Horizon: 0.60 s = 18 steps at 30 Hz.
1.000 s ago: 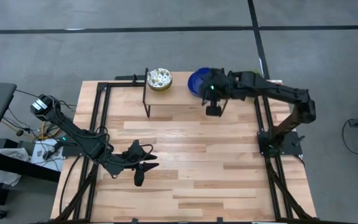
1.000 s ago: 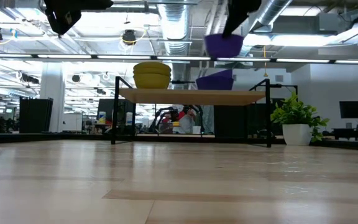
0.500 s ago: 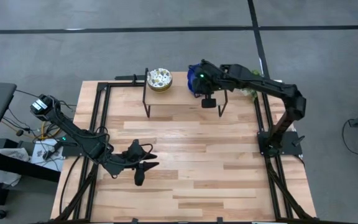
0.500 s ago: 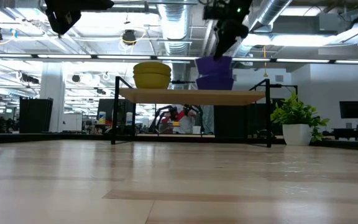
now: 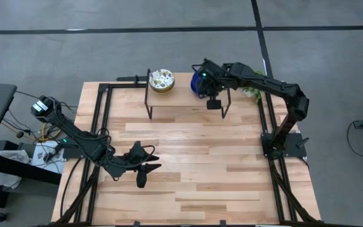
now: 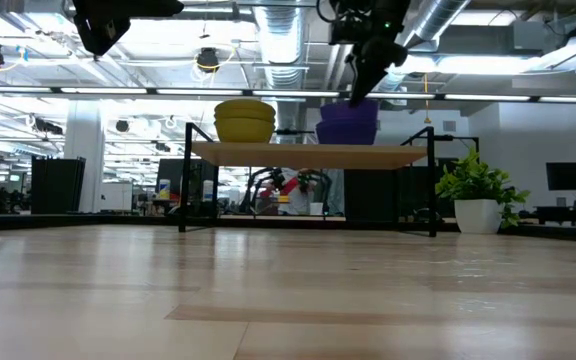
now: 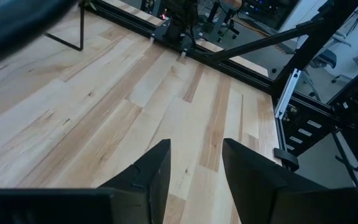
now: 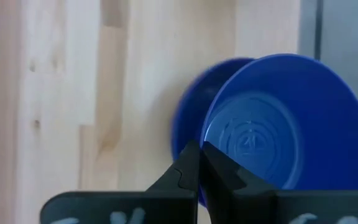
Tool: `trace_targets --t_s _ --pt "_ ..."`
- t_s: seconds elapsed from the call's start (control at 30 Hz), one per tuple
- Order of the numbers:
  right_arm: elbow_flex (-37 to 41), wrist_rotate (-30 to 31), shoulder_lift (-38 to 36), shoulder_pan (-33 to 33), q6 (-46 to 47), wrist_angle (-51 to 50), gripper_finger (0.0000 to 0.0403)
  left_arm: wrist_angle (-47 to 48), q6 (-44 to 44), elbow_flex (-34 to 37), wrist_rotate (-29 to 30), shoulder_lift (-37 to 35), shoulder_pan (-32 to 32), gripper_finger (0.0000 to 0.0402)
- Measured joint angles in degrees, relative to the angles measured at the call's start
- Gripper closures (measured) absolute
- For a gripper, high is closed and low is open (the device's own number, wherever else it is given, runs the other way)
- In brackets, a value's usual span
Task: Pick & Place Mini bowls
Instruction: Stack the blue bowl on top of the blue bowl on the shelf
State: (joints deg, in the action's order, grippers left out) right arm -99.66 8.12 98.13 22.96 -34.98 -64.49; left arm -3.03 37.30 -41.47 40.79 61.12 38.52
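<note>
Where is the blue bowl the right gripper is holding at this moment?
In the high view the blue bowl sits at the raised shelf's right end, in the right gripper, right of the floral bowls.

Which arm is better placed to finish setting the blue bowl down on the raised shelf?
The right. Its gripper is pinched on the rim of the blue bowl over the shelf. The left gripper hangs open and empty over the near table.

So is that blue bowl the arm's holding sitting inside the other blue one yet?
Nearly: the held blue bowl overlaps the lower blue bowl, rim pinched by the right gripper. Fully seated: cannot tell.
</note>
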Motion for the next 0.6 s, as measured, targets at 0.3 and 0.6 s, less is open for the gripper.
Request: trace_targets --t_s 0.3,0.6 --pt "0.0 -3.5 0.1 -0.1 0.0 0.2 0.0403 0.1 0.0 0.0 0.2 0.0 0.0 0.0259" --pt "0.0 -3.7 0.1 -0.1 0.0 -0.2 0.0403 0.2 0.0 0.0 0.2 0.0 0.0 0.0259"
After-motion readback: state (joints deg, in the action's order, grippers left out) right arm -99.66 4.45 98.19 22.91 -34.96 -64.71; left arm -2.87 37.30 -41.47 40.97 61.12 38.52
